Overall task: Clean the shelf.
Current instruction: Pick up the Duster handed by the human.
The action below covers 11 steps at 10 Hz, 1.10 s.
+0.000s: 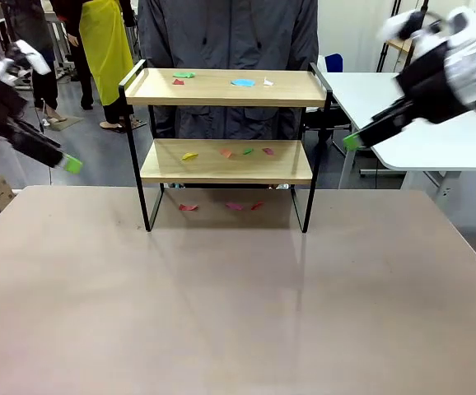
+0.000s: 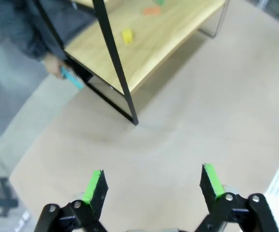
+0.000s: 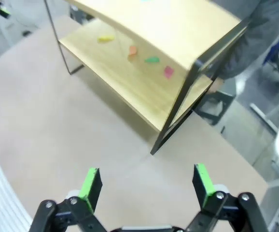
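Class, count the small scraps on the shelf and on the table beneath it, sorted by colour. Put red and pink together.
Green scraps: 2
Red or pink scraps: 5
Blue scrap: 1
White scrap: 1
Yellow scrap: 1
Orange scrap: 1
Total on and under the shelf: 11

tbl [image 1: 238,313]: shelf [image 1: 213,169] far-ctr | boards + tbl under shelf: colored scraps [image 1: 243,82]

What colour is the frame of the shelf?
Black. The frame of the shelf shows best in the front view.
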Each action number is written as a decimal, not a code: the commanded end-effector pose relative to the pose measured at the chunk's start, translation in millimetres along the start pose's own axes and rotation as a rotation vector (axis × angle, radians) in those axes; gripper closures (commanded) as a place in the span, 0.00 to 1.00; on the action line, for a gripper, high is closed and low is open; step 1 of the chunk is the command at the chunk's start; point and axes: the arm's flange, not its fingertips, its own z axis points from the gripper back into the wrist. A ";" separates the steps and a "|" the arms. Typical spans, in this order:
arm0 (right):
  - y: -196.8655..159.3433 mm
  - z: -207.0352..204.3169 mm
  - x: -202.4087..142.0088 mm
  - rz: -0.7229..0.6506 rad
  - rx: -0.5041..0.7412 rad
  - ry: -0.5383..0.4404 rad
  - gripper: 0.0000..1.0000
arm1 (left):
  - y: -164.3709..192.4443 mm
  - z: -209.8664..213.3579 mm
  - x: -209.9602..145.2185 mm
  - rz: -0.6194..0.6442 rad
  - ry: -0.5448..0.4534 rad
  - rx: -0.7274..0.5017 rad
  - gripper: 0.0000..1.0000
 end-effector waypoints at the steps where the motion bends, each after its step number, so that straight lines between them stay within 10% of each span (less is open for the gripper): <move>1: -49.4 13.5 -31.3 0.038 0.104 -0.057 0.00 | 42.9 -4.2 -18.7 -0.149 -0.072 -0.188 0.00; 5: -121.0 0.5 -92.8 0.127 0.217 -0.169 0.00 | 92.3 -26.9 -65.3 -0.219 -0.239 -0.172 0.00; 6: -119.7 -8.1 -96.1 0.068 0.198 -0.057 0.00 | 81.9 -28.0 -66.2 -0.222 -0.186 -0.138 0.00; 11: -108.7 8.2 -97.8 0.089 0.166 -0.099 0.00 | 94.7 -23.5 -66.5 -0.180 -0.228 -0.172 0.00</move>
